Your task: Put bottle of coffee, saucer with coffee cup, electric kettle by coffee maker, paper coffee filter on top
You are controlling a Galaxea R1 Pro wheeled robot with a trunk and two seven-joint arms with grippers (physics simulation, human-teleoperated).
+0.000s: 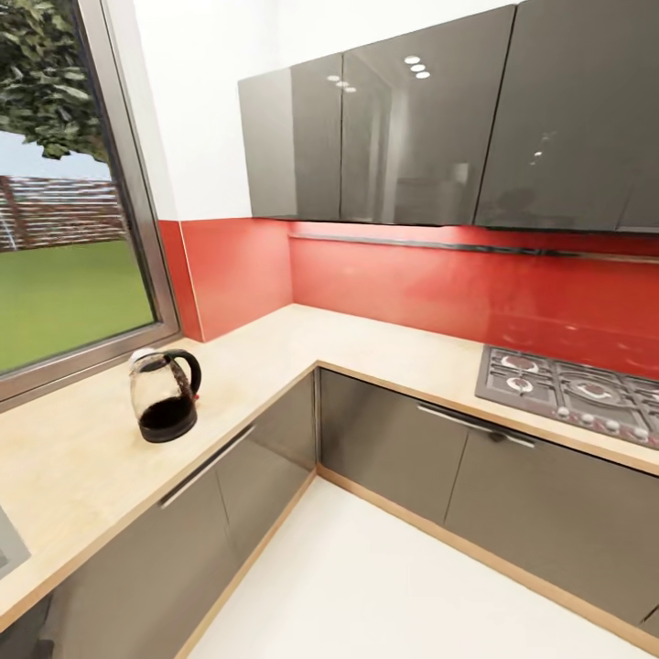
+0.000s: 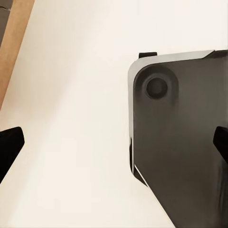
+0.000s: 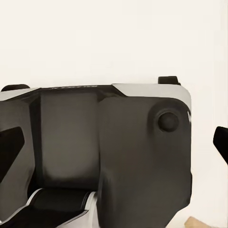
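The electric kettle [image 1: 165, 394], clear glass with a black base, lid and loop handle, stands upright on the kitchen countertop [image 1: 384, 352] near the window, on the left leg of the L-shaped worktop. My left gripper [image 2: 114, 145] is open, its black fingertips [image 2: 9, 145] wide apart over the pale floor and the robot's dark base [image 2: 180, 142]. Over the same base [image 3: 118, 152], my right gripper [image 3: 116, 142] is also open and holds nothing. The coffee maker, bottle of coffee, kitchen shelf, paper coffee filter, saucer and coffee cup are out of view.
A gas hob [image 1: 572, 389] is set in the worktop at the right. Glossy grey wall cabinets [image 1: 412, 128] hang above a red backsplash [image 1: 412, 293]. A large window [image 1: 64, 201] is at the left, and a sink edge [image 1: 9, 545] shows at lower left. White floor [image 1: 366, 586] lies ahead.
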